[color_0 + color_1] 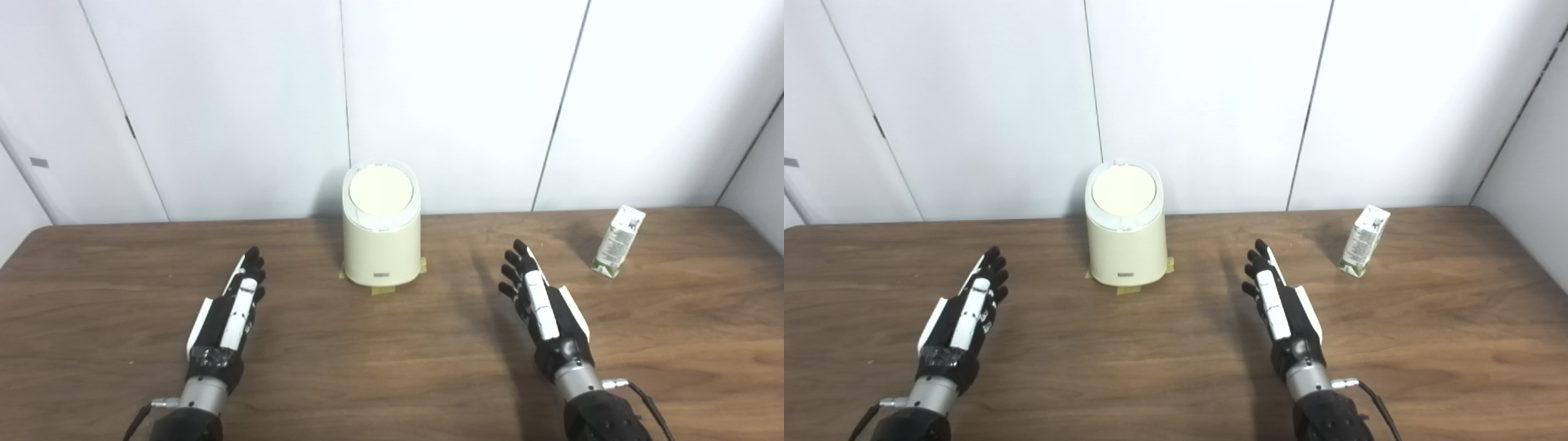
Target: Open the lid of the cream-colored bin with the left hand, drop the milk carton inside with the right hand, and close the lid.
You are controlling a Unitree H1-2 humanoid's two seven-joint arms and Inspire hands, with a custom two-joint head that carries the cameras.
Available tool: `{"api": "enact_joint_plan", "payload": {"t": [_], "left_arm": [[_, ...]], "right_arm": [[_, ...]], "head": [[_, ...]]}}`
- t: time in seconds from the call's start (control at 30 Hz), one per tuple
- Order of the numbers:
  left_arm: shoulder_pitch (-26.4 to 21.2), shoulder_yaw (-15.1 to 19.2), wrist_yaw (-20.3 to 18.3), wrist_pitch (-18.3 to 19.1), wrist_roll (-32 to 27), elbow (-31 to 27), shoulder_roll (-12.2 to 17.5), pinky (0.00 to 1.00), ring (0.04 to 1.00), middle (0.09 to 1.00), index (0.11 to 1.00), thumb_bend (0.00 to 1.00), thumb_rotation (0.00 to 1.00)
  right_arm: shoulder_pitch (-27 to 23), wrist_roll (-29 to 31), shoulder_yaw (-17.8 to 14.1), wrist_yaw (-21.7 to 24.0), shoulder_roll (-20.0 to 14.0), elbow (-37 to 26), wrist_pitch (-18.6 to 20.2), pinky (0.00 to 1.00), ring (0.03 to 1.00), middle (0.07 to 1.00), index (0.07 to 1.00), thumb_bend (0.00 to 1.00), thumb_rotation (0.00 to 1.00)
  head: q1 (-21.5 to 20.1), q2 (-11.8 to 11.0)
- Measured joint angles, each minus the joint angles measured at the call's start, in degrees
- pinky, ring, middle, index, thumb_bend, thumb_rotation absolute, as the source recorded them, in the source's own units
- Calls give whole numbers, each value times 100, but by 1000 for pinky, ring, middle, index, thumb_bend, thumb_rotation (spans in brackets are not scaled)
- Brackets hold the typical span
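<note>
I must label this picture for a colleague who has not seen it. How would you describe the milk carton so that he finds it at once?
Start at the brown wooden table and go to its far right part, near the wall. The milk carton stands there alone, to the right of the cream-colored bin. It is a small white and green box, not a round tub.

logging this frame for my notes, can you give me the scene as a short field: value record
surface: wooden table
bin: cream, upright at table's far middle, tape under base
lid: closed
milk carton: standing, tilted, far right of bin, untouched
left hand: open, empty, near side left of bin
right hand: open, empty, between bin and carton, nearer the robot
task progress: not started
</note>
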Motion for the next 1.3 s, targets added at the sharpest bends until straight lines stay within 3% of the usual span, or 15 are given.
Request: {"api": "enact_joint_plan", "payload": {"t": [0.6, 0.83, 1.0, 1.1, 1.2, 1.3], "left_arm": [[0, -16, -5, 5, -1, -1, 7, 1000, 1000, 1000, 1000, 352, 844], [1, -102, -16, 28, 75, -50, 64, 992, 1000, 996, 1000, 490, 818], [2, -124, 43, 247, 313, -386, 145, 995, 975, 979, 999, 571, 684], [-44, -141, 186, 404, 697, -588, 223, 917, 939, 941, 969, 672, 574], [-302, -104, 259, 675, 880, -623, 319, 903, 926, 937, 963, 760, 439], [-715, -108, 244, 1059, 971, -740, 403, 882, 912, 931, 970, 816, 421]], "right_arm": [[-25, -13, -2, -10, 3, -3, 11, 916, 958, 971, 989, 589, 1000], [-25, 3, 0, -4, 4, -73, 93, 910, 957, 972, 988, 587, 1000], [-18, -5, 5, -13, 21, -249, 211, 900, 947, 967, 986, 590, 1000], [-9, -3, 9, -10, 30, -323, 216, 919, 954, 968, 987, 598, 1000], [13, 3, 6, -14, 77, -369, 284, 912, 952, 969, 985, 596, 1000], [20, 3, 11, -17, 139, -405, 309, 907, 953, 971, 984, 596, 1000]], "head": [[17, 35], [53, 18], [61, 26], [79, 9], [79, 18], [88, 9]]}}
